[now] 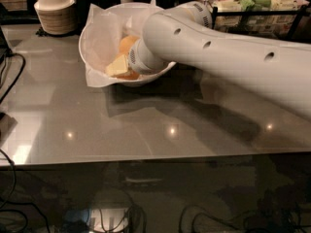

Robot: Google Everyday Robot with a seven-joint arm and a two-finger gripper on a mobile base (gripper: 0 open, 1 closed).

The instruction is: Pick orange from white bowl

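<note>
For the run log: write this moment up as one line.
stage: pick | gripper: down inside white bowl, next to orange | orange: in bowl, not yet lifted

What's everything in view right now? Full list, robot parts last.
table: one, grey and glossy, fills the middle of the view
white bowl: one, white, on the table, back and left of centre
paper: one crinkled sheet, white, lining the bowl
oranges: at least one, orange, inside the bowl, partly hidden by the arm
small bowls: one stack, cream, back left
wire basket: one, black, back right, holding packets
cables: a few, black, left edge
arm: one, white, reaching from the right into the bowl
gripper: one, pale, at the arm's tip, down inside the bowl by the orange
</note>
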